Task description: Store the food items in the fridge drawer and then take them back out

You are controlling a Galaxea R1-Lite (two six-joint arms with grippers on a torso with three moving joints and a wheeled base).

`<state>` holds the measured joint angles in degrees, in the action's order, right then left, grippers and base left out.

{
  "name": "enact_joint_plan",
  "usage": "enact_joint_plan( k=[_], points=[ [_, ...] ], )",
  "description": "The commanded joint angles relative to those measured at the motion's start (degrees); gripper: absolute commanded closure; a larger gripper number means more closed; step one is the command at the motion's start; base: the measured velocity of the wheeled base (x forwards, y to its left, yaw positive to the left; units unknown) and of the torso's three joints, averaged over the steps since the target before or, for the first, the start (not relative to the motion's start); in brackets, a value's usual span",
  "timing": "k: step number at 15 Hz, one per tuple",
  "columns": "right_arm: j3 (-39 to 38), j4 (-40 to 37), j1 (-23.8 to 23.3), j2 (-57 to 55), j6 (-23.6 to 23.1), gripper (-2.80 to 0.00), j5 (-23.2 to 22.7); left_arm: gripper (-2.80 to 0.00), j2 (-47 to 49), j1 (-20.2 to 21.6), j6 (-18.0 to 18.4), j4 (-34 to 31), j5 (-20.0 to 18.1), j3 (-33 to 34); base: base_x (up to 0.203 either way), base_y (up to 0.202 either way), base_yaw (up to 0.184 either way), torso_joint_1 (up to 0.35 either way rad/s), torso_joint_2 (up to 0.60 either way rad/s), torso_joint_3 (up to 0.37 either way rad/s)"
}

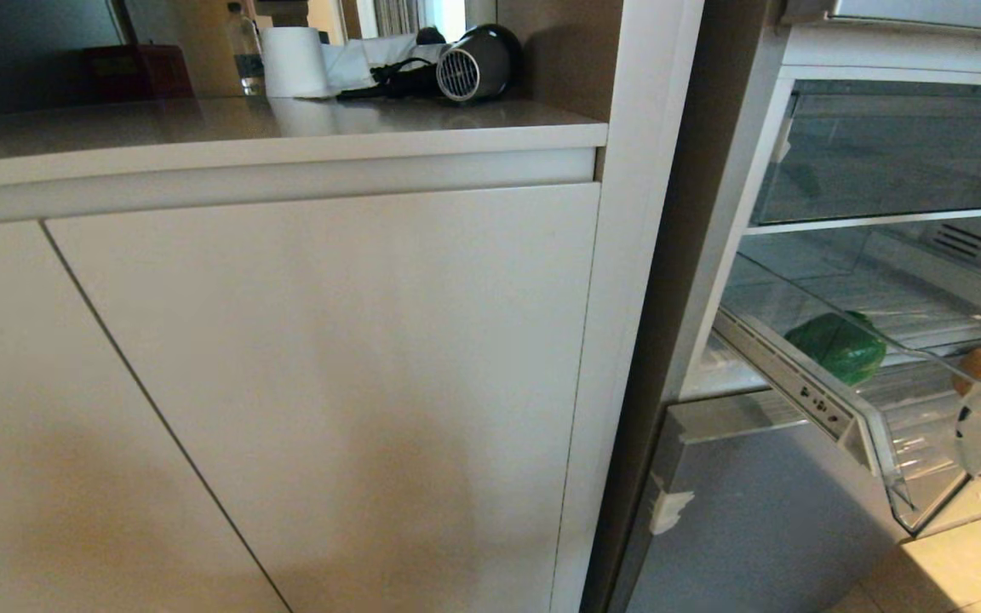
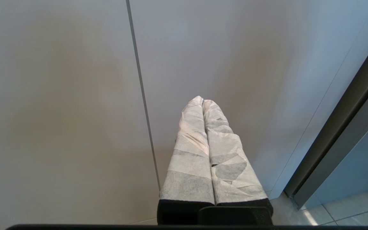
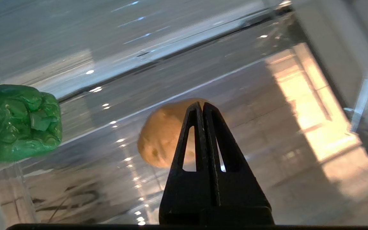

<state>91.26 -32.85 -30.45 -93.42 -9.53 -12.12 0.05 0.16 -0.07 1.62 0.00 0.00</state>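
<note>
- The right gripper hangs over the drawer, its black fingers pressed together with nothing between them, tips pointing at the potato; from the wrist view it cannot be told whether they touch it.
- The left gripper is parked in front of the cabinet door, its wrapped fingers pressed together and holding nothing.
- The drawer is pulled out of the fridge, its clear front lip nearest the camera and its white side rail on the left.
- The potato lies on the ribbed bottom of the drawer, toward the right edge of the head view.
- The pepper lies in the same drawer, near the left rail and well apart from the potato.
- Above the drawer sits a second clear drawer, flat-fronted and pushed in.
- Below the pulled-out drawer is a grey fridge door.
- To the left of the fridge stands the white cabinet with its countertop.
- At the back of the countertop a hair dryer lies beside a paper roll, which stands upright.
</note>
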Motion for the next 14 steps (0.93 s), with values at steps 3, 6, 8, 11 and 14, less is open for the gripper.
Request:
enact_joint_plan(
  k=[3,6,8,11,14],
  points=[
    [1.7,-0.1,1.6,-5.1,0.1,0.0,-1.0,0.0,0.0,0.0,0.0,0.0,0.0,0.6,0.0,0.0,0.0,0.0,0.0,0.0],
    [5.9,-0.7,2.8,-7.9,1.1,0.0,-2.5,0.0,0.0,0.0,0.0,0.0,0.0,0.6,0.0,0.0,0.0,0.0,0.0,0.0],
    [10.6,-5.2,3.1,-9.8,1.0,0.0,-2.4,0.0,0.0,0.0,0.0,0.0,0.0,0.6,0.0,0.0,0.0,0.0,0.0,0.0],
    [17.4,-14.3,3.3,-12.5,1.1,0.0,-2.3,0.0,0.0,0.0,0.0,0.0,0.0,0.6,0.0,0.0,0.0,0.0,0.0,0.0],
    [21.0,-19.3,3.3,-12.8,0.7,-2.8,-0.8,0.0,0.0,0.0,0.0,0.0,0.0,0.6,0.0,0.0,0.0,0.0,0.0,0.0]
  ],
)
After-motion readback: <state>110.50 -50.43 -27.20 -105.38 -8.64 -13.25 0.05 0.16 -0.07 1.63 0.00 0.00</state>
